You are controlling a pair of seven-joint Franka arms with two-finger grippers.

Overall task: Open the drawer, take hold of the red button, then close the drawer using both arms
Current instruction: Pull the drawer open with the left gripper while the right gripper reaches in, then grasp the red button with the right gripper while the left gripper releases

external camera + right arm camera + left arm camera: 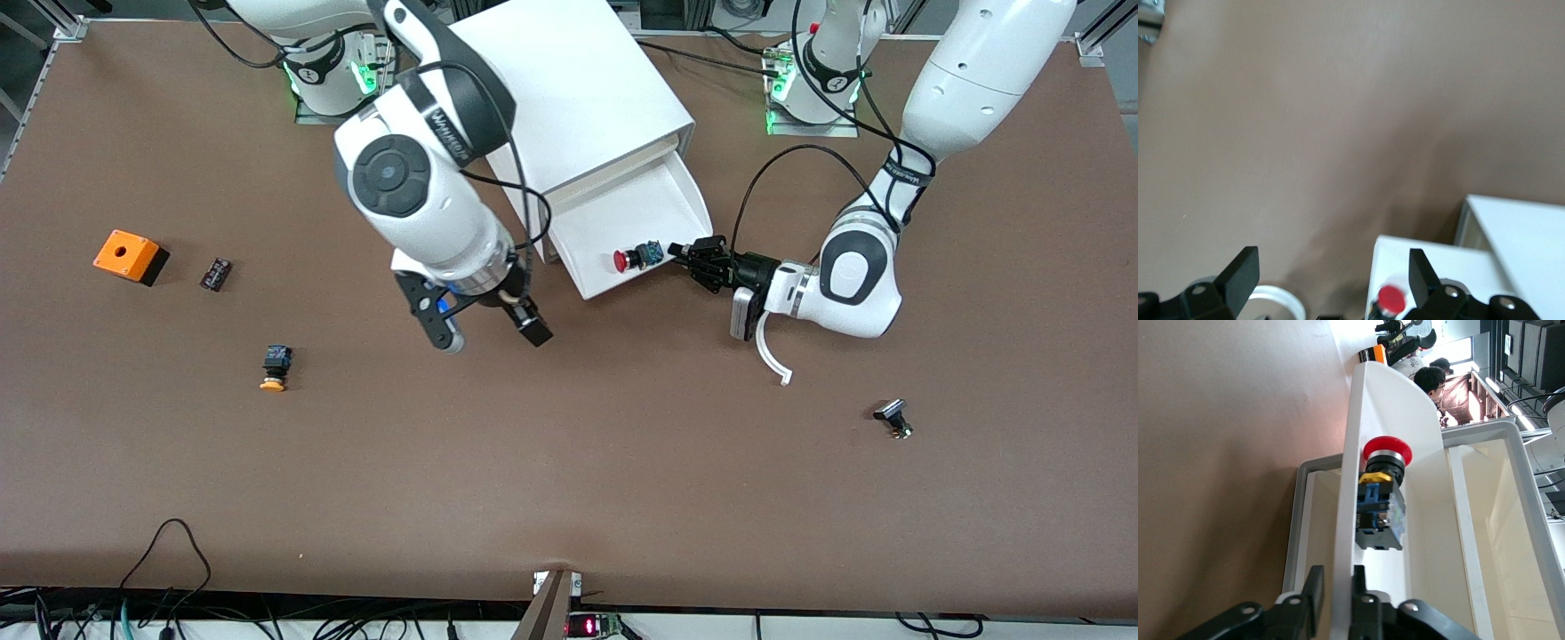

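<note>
The white drawer [622, 209] stands pulled out of the white cabinet [578, 89]. The red-capped button [636, 258] lies on its side in the drawer, near the drawer's front edge. My left gripper [685, 252] is at the drawer's front corner toward the left arm's end. Its fingers are slightly apart and straddle the drawer's wall [1378, 407], just short of the button [1381, 500]. My right gripper [493, 338] is open and empty over the table beside the drawer's other front corner. The right wrist view shows the button's cap [1391, 299] and the drawer [1425, 257].
Toward the right arm's end lie an orange box [127, 255], a small dark part [216, 273] and an orange-yellow-capped button [276, 366]. A small black part [893, 418] lies toward the left arm's end. Cables run along the table's near edge.
</note>
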